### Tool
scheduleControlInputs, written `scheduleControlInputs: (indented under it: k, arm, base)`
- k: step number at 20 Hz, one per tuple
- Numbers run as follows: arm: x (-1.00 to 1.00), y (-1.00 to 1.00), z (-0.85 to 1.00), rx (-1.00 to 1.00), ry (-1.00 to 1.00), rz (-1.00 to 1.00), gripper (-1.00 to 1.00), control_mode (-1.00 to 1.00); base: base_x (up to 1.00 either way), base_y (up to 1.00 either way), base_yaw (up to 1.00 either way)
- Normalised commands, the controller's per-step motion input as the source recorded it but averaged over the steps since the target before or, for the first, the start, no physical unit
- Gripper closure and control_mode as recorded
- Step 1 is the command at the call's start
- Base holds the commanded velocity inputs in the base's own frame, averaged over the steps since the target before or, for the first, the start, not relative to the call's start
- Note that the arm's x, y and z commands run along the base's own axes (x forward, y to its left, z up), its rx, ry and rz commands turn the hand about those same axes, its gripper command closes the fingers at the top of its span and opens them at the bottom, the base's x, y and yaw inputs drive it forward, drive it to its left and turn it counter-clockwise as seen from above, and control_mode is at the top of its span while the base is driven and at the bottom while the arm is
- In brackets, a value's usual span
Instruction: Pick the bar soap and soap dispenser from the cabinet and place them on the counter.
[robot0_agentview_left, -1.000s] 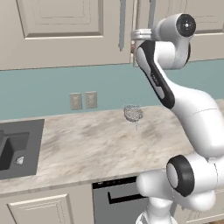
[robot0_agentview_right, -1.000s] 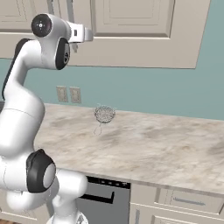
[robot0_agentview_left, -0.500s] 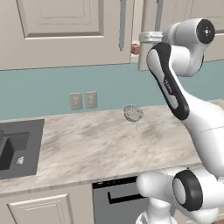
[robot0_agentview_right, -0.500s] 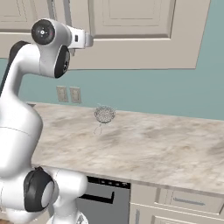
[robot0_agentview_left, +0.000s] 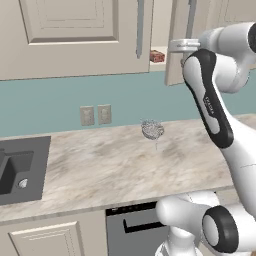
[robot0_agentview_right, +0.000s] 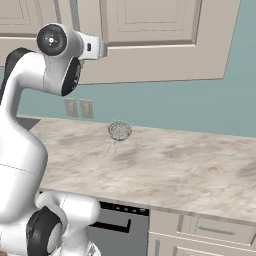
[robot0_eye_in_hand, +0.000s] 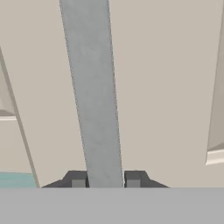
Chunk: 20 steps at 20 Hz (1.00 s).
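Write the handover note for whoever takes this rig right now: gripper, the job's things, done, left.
Gripper: shut on the door handle of the cabinet, one of the fingers on each side of the bar.
Cabinet door: partly open.
Bar soap: on the cabinet shelf, seen through the gap.
Soap dispenser: can't be made out from here.
Counter: a wire-mesh strainer stands on it; neither soap item is there.
Done: door grasped and started.
Left: open fully, move both items down to the counter.
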Motion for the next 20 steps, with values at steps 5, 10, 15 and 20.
scheduleControlInputs:
  k: [5,10,15,20]
  arm:
    - [-0.52,-0.29,-0.11,-0.02,0.01,0.03,1.00,-1.00]
    - [-0.56,-0.29,-0.09,0.00,0.00,0.02,1.00,-1.00]
    - [-0.55,-0.29,-0.06,0.00,0.03,0.02,1.00,-1.00]
    - [-0.54,-0.30,-0.10,0.00,0.03,0.01,1.00,-1.00]
  base:
    - [0.00,0.00,0.00]
    - [0.00,0.00,0.00]
    - [0.00,0.00,0.00]
    - [0.00,0.00,0.00]
